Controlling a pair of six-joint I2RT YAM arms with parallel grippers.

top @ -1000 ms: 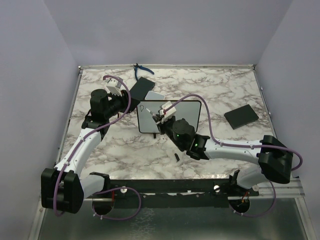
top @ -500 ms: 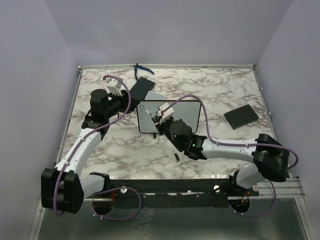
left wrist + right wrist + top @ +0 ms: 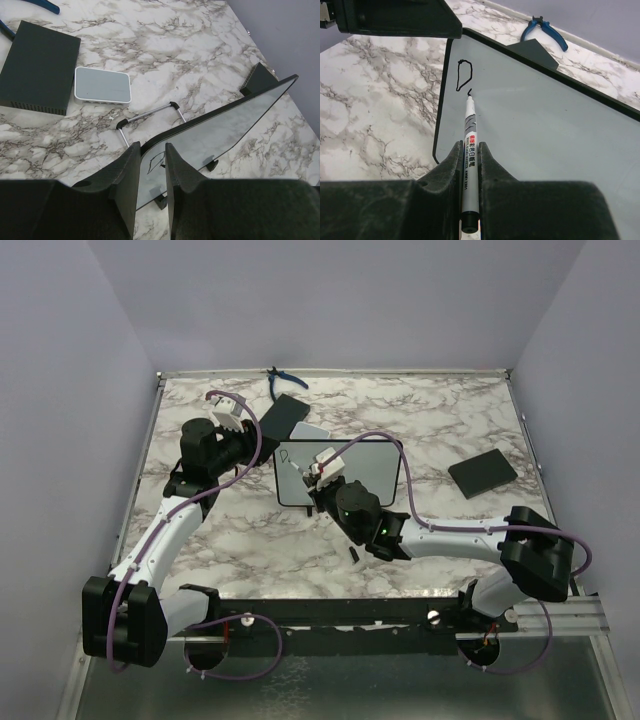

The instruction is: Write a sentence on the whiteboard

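The whiteboard (image 3: 380, 465) (image 3: 225, 125) (image 3: 545, 125) stands tilted at the table's middle. Of the sentence only a thin dark looped first letter (image 3: 464, 75) (image 3: 156, 161) and a short stroke under it show, near the board's top left. My right gripper (image 3: 318, 476) (image 3: 470, 147) is shut on a white marker (image 3: 470, 130), whose tip rests on the board just below that stroke. At the board's upper left corner my left gripper (image 3: 262, 440) (image 3: 152, 147) is shut on the frame.
Behind the board lie a black flat rectangle (image 3: 285, 415) (image 3: 37, 67) and a small grey-white pad (image 3: 310, 432) (image 3: 102, 85). Blue pliers (image 3: 283, 380) (image 3: 547, 30) sit at the far edge. Another black rectangle (image 3: 482, 472) lies right. A small black piece (image 3: 353, 555) lies in front.
My right arm has shifted slightly left, carrying the marker along the board. The left arm and the board have not moved.
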